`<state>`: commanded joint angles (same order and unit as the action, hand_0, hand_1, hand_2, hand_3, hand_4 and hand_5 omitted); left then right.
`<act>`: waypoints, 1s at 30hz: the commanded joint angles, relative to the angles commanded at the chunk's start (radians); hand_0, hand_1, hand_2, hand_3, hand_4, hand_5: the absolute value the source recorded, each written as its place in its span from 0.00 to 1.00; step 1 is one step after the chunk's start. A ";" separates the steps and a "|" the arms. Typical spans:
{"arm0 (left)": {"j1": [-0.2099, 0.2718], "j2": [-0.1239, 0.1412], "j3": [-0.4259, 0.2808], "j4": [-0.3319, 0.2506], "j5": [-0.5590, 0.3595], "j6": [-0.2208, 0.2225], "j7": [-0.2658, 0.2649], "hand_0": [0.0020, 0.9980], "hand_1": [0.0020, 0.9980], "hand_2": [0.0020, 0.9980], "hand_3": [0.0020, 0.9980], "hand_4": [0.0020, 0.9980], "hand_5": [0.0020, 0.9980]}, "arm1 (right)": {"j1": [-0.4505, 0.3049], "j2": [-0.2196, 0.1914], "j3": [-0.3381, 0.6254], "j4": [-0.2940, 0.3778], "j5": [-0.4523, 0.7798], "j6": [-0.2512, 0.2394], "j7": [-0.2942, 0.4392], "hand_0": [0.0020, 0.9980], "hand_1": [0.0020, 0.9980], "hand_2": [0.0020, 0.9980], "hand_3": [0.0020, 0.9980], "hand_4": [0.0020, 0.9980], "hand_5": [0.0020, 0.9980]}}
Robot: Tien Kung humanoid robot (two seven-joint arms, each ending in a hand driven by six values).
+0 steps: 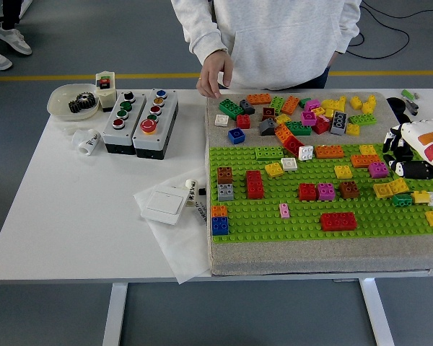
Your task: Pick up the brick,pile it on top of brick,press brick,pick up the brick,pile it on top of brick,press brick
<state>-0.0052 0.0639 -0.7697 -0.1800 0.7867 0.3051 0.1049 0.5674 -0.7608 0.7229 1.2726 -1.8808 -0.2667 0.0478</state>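
The right hand (417,151) is hovering at the right edge of the green baseplate (274,227); whether its fingers are spread or curled cannot be told, and it is gripping no brick. Bricks are sitting studded across the plate, a long red brick (338,221) lying nearest the near edge, apparently laid out within reach for stacking. A loose brick pile (310,115) is lying at the far side. A person's hand (215,74) is hanging by the far edge, clear of the bricks. No pick-up is yet under way.
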 joint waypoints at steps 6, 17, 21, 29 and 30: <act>-0.003 0.000 0.020 0.000 -0.028 0.008 -0.003 0.73 0.75 0.80 0.66 0.72 0.65 | 0.010 -0.001 -0.035 0.008 -0.005 0.013 -0.002 0.16 0.38 0.47 0.47 0.64 0.22; -0.003 0.003 0.059 0.000 -0.071 0.015 -0.013 0.73 0.75 0.80 0.66 0.71 0.64 | -0.046 -0.021 0.014 0.027 0.024 0.133 -0.044 0.44 0.55 0.62 0.56 0.83 0.35; -0.003 0.003 0.064 0.000 -0.074 0.015 -0.011 0.73 0.75 0.80 0.66 0.71 0.64 | -0.034 0.002 0.010 -0.025 0.042 0.127 -0.041 0.44 0.55 0.62 0.56 0.83 0.35; -0.005 0.004 0.077 0.000 -0.087 0.017 -0.013 0.73 0.75 0.80 0.65 0.72 0.65 | -0.001 0.041 -0.006 -0.100 0.036 0.119 -0.025 0.61 0.66 0.74 0.72 0.94 0.36; -0.006 0.004 0.077 0.000 -0.089 0.017 -0.014 0.73 0.75 0.80 0.65 0.72 0.65 | 0.002 0.043 -0.012 -0.097 0.034 0.125 -0.023 0.61 0.66 0.74 0.72 0.94 0.36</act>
<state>-0.0108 0.0676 -0.6925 -0.1800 0.6980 0.3222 0.0911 0.5698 -0.7182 0.7106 1.1761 -1.8467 -0.1415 0.0249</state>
